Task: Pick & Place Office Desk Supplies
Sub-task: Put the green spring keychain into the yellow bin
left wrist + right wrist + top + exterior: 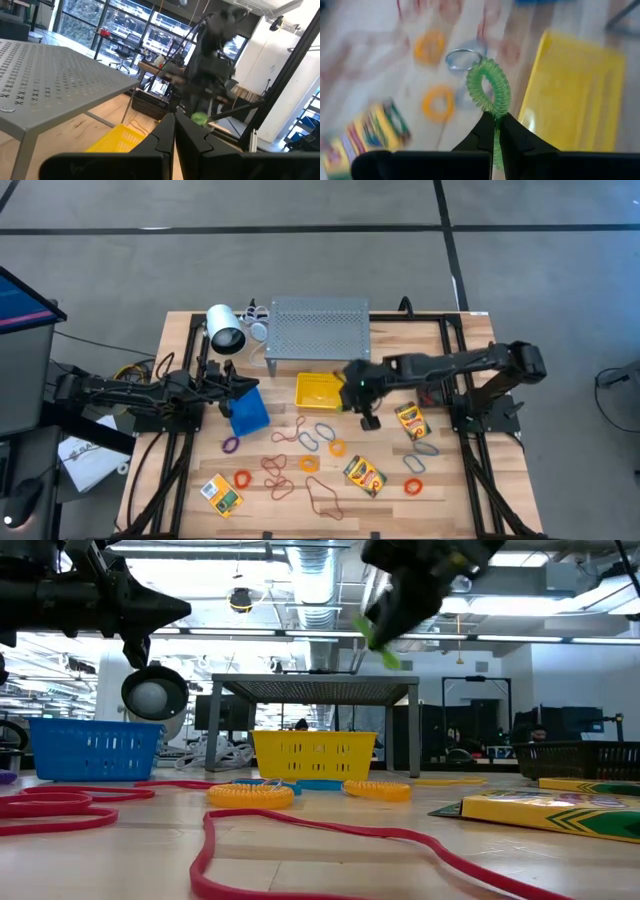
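Observation:
Many thin rubber-band loops [300, 450] in orange, red, purple, blue and brown lie flat on the wooden table. Three yellow-green crayon boxes [411, 421], [364, 475], [222, 493] lie among them. My right gripper [350, 387] hovers at the right edge of the yellow bin [318, 390], shut on a green coiled band [490, 92]. In the low view the right gripper [400, 600] is high above the table. My left gripper [240, 385] hangs above the blue bin [248, 412]; its fingers [175, 132] are shut and hold nothing that I can see. My right gripper pinches the green coiled band between its two fingers at one spot on the loop [496, 116], and the rest of the loop stands out past the fingertips. In the low view the green coiled band [375, 640] is lifted clear, hanging below the fingers high over the table.
The grey perforated shelf [318, 328] stands at the far side behind the yellow bin, with a white cylindrical device [226, 328] to its left. A black bin [580, 758] shows at the right in the low view. A long red band [330, 835] snakes across the near table.

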Action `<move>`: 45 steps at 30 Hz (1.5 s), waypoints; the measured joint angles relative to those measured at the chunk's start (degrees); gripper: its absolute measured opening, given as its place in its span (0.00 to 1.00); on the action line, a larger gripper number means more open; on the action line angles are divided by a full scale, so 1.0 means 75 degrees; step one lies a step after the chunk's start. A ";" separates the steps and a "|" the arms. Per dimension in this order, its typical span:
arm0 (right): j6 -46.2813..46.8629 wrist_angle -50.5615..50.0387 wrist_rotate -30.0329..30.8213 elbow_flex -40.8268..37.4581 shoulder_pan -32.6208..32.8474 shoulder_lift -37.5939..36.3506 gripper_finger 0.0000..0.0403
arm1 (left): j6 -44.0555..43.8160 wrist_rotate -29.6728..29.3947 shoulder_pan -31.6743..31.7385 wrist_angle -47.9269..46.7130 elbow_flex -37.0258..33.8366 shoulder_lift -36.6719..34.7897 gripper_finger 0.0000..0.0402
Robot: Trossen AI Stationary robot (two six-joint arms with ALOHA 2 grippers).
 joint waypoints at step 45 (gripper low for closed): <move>0.0337 0.0586 0.0834 0.0714 -0.0683 0.2155 0.01 | 0.0137 0.0005 0.0003 0.0607 0.0000 0.0440 0.02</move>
